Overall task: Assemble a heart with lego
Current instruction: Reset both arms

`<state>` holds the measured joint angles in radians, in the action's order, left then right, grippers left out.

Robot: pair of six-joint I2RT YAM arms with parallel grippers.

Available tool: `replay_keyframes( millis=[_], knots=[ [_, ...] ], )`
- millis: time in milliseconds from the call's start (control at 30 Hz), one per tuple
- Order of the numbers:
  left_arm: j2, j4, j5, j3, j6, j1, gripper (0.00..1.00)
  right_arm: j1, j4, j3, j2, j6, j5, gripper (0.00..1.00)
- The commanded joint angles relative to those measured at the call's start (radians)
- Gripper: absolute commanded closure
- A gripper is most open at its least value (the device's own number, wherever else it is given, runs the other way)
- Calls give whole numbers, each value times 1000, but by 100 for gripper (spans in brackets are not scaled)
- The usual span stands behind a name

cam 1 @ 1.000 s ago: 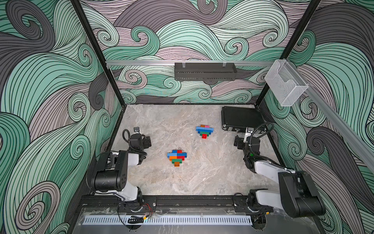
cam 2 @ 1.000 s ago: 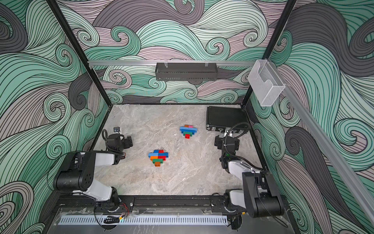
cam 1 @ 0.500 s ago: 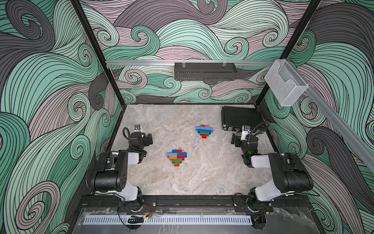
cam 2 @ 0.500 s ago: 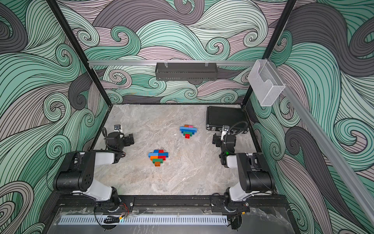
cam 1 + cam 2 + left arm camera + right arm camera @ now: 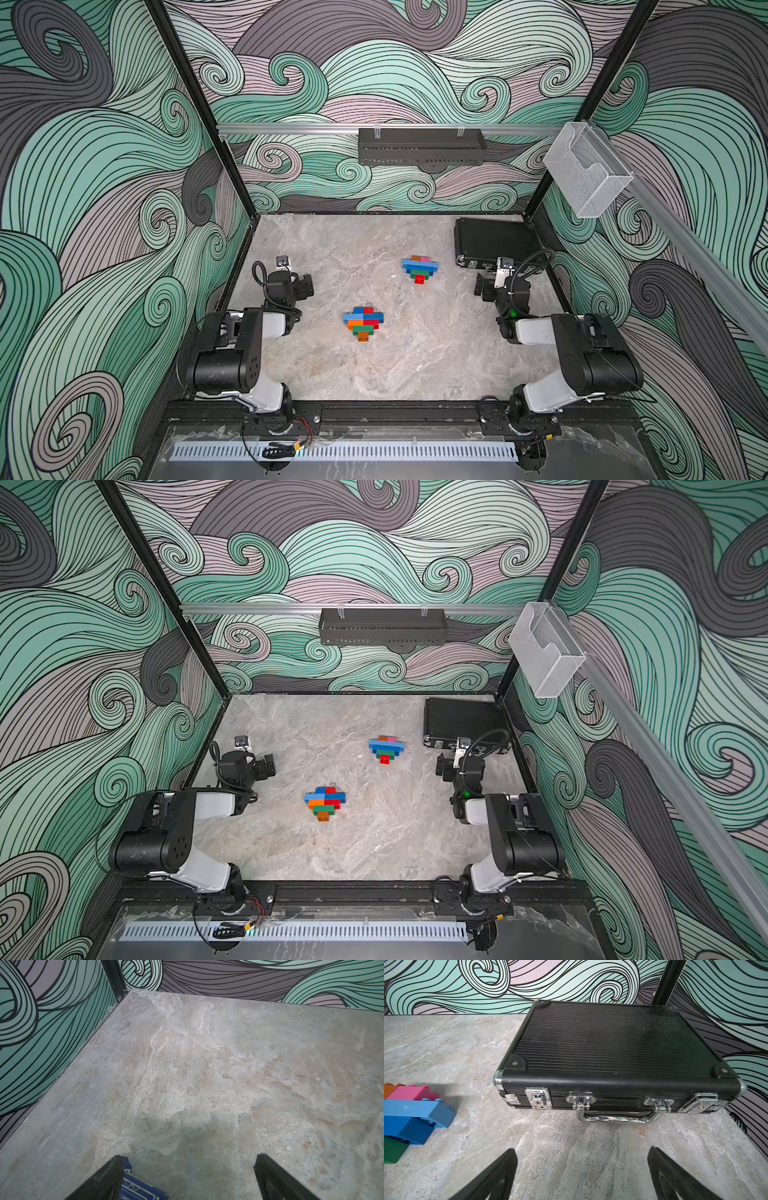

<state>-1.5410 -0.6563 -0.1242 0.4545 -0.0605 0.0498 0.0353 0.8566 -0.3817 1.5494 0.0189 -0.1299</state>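
Observation:
Two flat heart-shaped lego builds lie on the marble table. The nearer lego heart (image 5: 363,323) (image 5: 325,802) is blue, red, orange and green. The farther lego heart (image 5: 419,269) (image 5: 386,749) is pink, blue, green and red, and its edge (image 5: 415,1109) shows in the right wrist view. My left gripper (image 5: 307,284) (image 5: 189,1157) hovers low at the table's left side, open and empty. My right gripper (image 5: 482,286) (image 5: 582,1150) is open and empty at the right side, facing a black case.
A black ribbed case (image 5: 494,241) (image 5: 612,1047) with chrome latches and a handle lies shut in the far right corner. A flat dark blue card box (image 5: 141,1188) lies beneath my left gripper. Patterned walls enclose the table on three sides.
The right arm's elbow has swung forward and inward, and its gripper has shifted slightly left. The left gripper has opened a little wider. Both lego hearts lie where they were.

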Motion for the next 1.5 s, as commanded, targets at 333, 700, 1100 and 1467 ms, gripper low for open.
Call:
replay_keyframes(
  millis=[333, 700, 1100, 1467],
  knots=[
    [13, 1, -5, 25, 4, -1, 1, 1, 4, -18, -11, -8, 9, 1],
    [12, -27, -109, 9, -16, -18, 1, 8, 12, -16, -9, -6, 3, 1],
    [18, -24, -114, 9, -19, -22, 1, 3, 12, -12, -13, -8, 2, 1],
    [18, -25, -113, 9, -19, -22, 1, 5, 10, -13, -13, -5, 1, 1]
  ],
)
